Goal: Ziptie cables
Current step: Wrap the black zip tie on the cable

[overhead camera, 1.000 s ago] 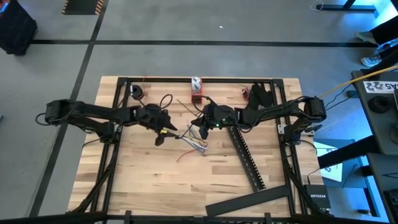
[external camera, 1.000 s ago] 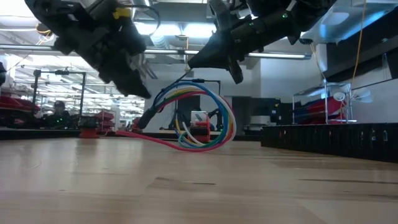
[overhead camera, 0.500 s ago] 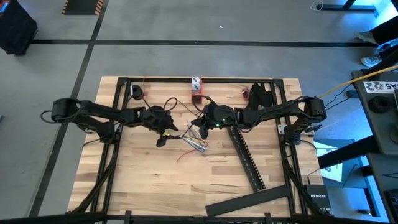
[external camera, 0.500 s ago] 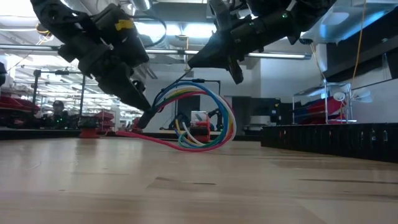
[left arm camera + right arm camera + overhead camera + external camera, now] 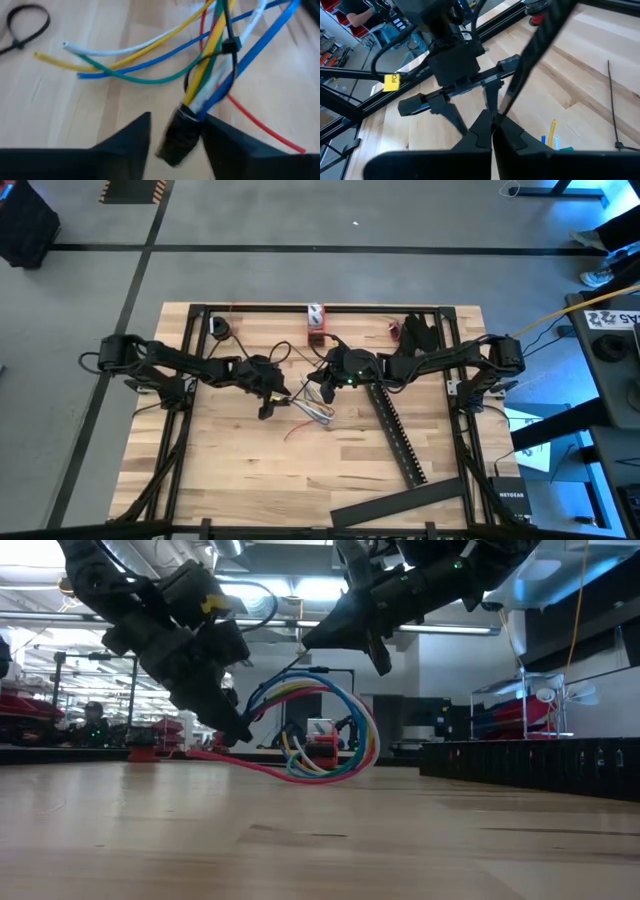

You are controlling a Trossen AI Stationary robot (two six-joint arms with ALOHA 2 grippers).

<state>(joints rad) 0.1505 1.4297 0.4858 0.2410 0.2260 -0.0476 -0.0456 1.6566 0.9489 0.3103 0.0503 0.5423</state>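
**Gripping a bundle from 2 sides**

Reading the scene for writing first: a yellow tag point(image 5: 393, 79) on the left arm shows the letters "PC" in the right wrist view, with the rest cut off by the arm. At the table's right edge in the high view, a dark box point(image 5: 512, 502) carries white lettering that looks like "NETGEAR", too small to be sure of.

The cables point(image 5: 314, 406) lie near the middle of the wooden table point(image 5: 240, 480), between the 2 grippers. From the low view they rise in a loop of blue, yellow, red and white strands point(image 5: 320, 730) with the bottom of the loop touching the tabletop. The left wrist view alone shows a black ziptie point(image 5: 227, 50) already looped around the bunch, and the loose ends of white, yellow, blue and green wires fanned out on the wood. It also shows a second ziptie point(image 5: 25, 22) closed into a ring, lying apart from the bunch.

The left gripper point(image 5: 175, 137) has its fingers parted on either side of a black sleeve at the bundle's end, not clearly touching it. The right gripper point(image 5: 492, 132) has its fingers pressed together on a thin black strip point(image 5: 530, 55) that runs up and away from it. A long black slotted bar point(image 5: 400, 435) lies just beside the right arm.
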